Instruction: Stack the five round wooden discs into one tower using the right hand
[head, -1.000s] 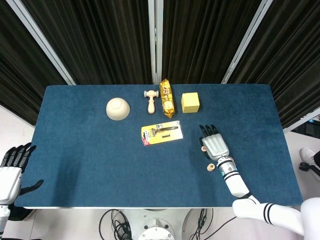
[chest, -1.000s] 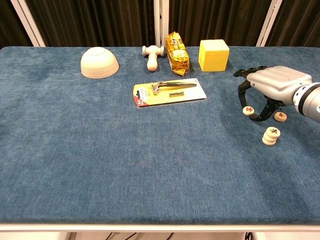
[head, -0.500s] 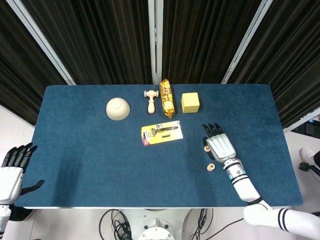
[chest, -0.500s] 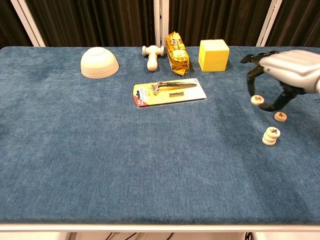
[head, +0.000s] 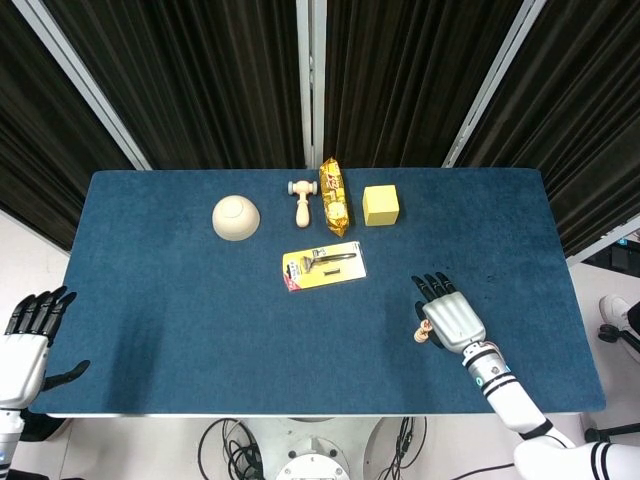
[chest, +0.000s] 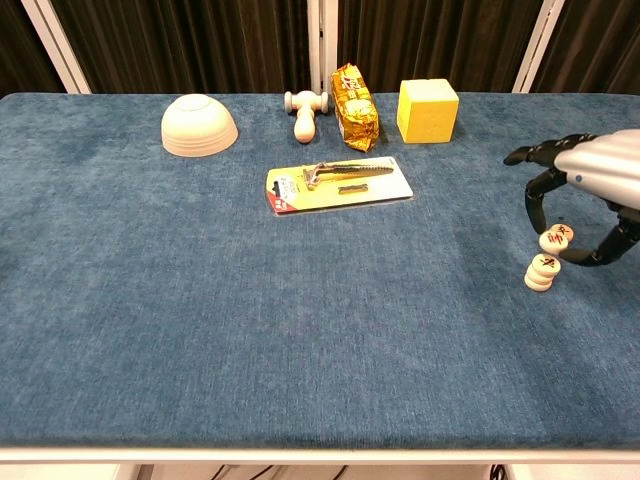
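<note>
In the chest view my right hand (chest: 597, 172) pinches a round wooden disc (chest: 556, 239) between a finger and the thumb. It holds the disc just above and slightly right of a short stack of discs (chest: 541, 273) on the blue cloth. From the head view the right hand (head: 455, 320) covers most of this, and only the stack's edge (head: 421, 335) peeks out at its left. A loose disc lay close behind the stack earlier; I can still make it out now behind the held disc. My left hand (head: 25, 338) hangs open off the table's near left corner.
A carded tool pack (chest: 339, 182) lies mid-table. Along the far side stand an upturned cream bowl (chest: 199, 125), a wooden mallet (chest: 305, 112), a gold snack bag (chest: 355, 94) and a yellow cube (chest: 427, 110). The table's right edge is well away from my right hand.
My right hand lifted a disc off the cloth and carried it right and toward me, to just over the short stack. The left hand stayed still.
</note>
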